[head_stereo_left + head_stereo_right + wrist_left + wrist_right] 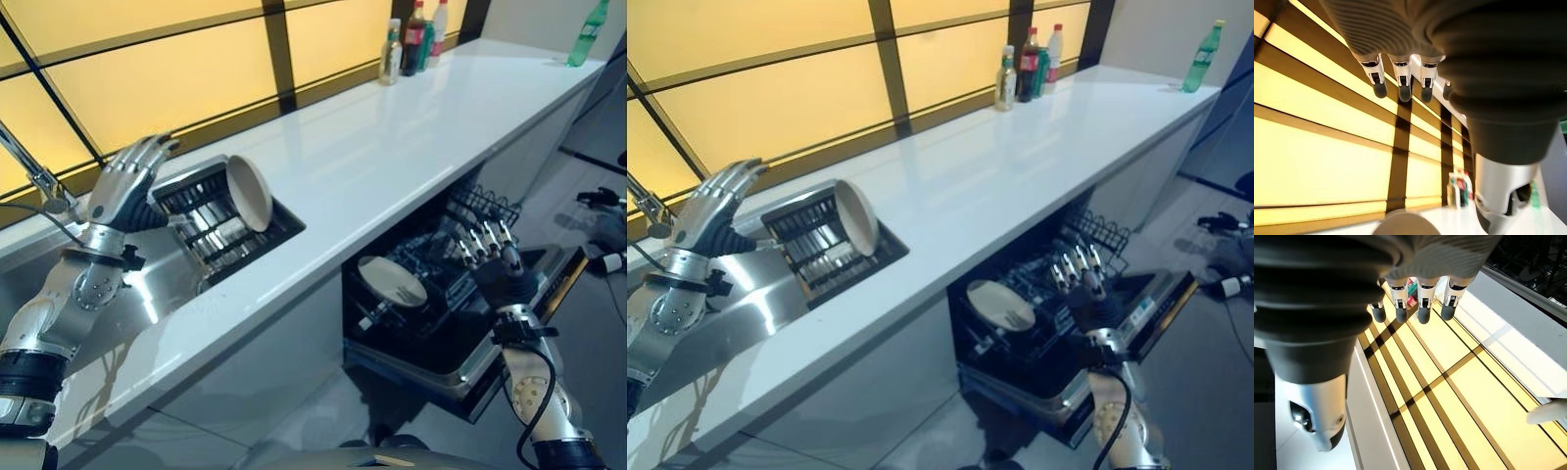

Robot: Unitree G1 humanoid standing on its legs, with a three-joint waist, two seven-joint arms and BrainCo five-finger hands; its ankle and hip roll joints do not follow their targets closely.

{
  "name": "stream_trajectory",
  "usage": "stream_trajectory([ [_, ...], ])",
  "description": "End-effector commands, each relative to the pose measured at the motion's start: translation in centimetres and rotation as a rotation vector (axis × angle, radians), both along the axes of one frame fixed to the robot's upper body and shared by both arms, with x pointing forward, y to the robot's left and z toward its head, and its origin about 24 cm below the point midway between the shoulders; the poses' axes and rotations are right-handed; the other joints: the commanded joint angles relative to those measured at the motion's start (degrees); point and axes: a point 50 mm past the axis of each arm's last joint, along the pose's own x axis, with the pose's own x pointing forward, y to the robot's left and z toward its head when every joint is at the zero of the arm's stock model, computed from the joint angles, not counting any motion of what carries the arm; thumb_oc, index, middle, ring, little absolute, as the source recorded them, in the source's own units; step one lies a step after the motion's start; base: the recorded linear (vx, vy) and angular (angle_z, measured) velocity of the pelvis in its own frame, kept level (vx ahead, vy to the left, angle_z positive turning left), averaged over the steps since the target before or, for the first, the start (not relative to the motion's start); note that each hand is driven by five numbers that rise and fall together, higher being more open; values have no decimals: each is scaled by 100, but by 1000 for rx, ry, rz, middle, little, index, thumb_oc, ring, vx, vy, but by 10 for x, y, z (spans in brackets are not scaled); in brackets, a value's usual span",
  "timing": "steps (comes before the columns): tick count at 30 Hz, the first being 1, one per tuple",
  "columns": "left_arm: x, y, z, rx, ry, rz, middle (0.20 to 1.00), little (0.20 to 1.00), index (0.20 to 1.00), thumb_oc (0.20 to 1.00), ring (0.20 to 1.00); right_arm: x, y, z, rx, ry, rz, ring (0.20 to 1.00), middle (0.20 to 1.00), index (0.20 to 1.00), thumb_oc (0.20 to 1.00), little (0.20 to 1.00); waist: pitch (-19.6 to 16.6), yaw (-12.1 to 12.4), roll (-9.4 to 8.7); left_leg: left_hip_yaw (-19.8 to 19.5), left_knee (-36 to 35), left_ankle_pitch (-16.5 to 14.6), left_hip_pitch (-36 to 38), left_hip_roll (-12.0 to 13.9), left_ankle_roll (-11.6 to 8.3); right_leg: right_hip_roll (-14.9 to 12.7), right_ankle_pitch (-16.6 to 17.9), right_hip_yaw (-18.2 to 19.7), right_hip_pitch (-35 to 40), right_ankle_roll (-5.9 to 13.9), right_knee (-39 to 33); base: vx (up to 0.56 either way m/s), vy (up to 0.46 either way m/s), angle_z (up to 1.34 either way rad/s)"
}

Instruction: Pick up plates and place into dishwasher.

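Note:
A cream plate [249, 192] stands on edge in the dark drying rack [201, 223] set into the counter by the sink. My left hand [125, 183] hovers just left of the rack, fingers straight and holding nothing. A second cream plate [392, 280] leans in the lower rack of the open dishwasher [460, 338] under the counter. My right hand [495, 259] is raised over the dishwasher rack, right of that plate, fingers straight and empty. The left wrist view catches the rim of the rack plate [1403, 223] past its fingers [1403, 88].
A long white counter [392, 147] runs to the back right, with several bottles [411, 44] by the window and a green bottle [586, 34] at the far end. A tap [34, 171] stands over the steel sink [147, 294]. The dishwasher door [549, 294] hangs open.

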Motion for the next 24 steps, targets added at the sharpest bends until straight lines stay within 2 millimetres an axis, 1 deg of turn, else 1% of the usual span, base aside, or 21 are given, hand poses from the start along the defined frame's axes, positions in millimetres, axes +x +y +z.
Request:
stream_trajectory([
  [1,9,-7,38,-81,-156,-37,1000,1000,1000,1000,1000,10,19,44,-57,-227,55,1000,1000,1000,1000,1000,22,-39,-168,-160,806,-608,-522,-200,351,49,-530,104,-339,332,910,0,0,0],
  [4,4,-14,28,-127,-156,-71,1000,1000,1000,1000,1000,9,23,43,-79,-234,52,1000,1000,1000,1000,1000,37,1,-183,-163,834,-622,-511,-191,341,62,-601,85,-286,308,894,0,0,0],
  [8,0,-17,27,-127,-164,-83,1000,1000,1000,1000,1000,10,25,47,-175,-255,20,1000,1000,1000,1000,1000,35,24,-193,-63,917,-640,-507,-155,306,56,-651,35,-216,302,870,0,0,0],
  [10,1,-20,29,-139,-165,-96,1000,1000,1000,1000,1000,13,24,48,-198,-251,15,1000,1000,1000,1000,1000,34,29,-205,87,1038,-684,-530,-161,307,33,-642,-34,-197,314,881,-3,16,1],
  [12,5,-29,30,-137,-163,-128,1000,1000,1000,1000,1000,15,25,48,-223,-250,-1,1000,1000,1000,1000,1000,33,33,-228,311,1050,-673,-555,-147,326,-19,-576,-228,-226,348,961,-19,49,15],
  [13,7,-33,31,-133,-162,-138,1000,1000,1000,1000,1000,17,27,47,-230,-242,-5,1000,1000,1000,1000,1000,44,42,-238,331,1015,-651,-551,-140,343,-40,-567,-294,-243,356,1002,-23,81,28],
  [15,12,-39,32,-132,-154,-154,1000,1000,1000,1000,1000,21,31,45,-251,-226,0,1000,1000,1000,1000,1000,66,81,-237,223,901,-585,-544,-155,355,-54,-559,-363,-269,359,1080,-3,103,33],
  [17,15,-45,33,-92,-139,-164,1000,1000,1000,1000,1000,25,33,46,-275,-228,14,1000,1000,1000,1000,1000,74,123,-237,130,789,-536,-518,-184,365,-68,-545,-375,-282,380,1162,26,108,30],
  [20,20,-52,39,-9,-126,-166,1000,1000,1000,1000,1000,32,38,49,-265,-231,45,1000,1000,1000,1000,1000,94,170,-236,88,833,-580,-547,-252,415,-121,-498,-348,-360,426,1385,16,98,27],
  [22,25,-51,45,41,-130,-154,1000,1000,1000,1000,1000,35,42,49,-262,-229,57,1000,1000,1000,1000,1000,142,197,-218,57,929,-629,-591,-285,449,-145,-470,-314,-446,427,1625,13,97,16],
  [24,31,-50,53,24,-128,-147,1000,1000,1000,1000,1000,36,45,49,-270,-230,65,1000,1000,1000,1000,1000,168,193,-192,-10,974,-657,-618,-328,497,-150,-396,-254,-525,414,1848,20,91,7],
])
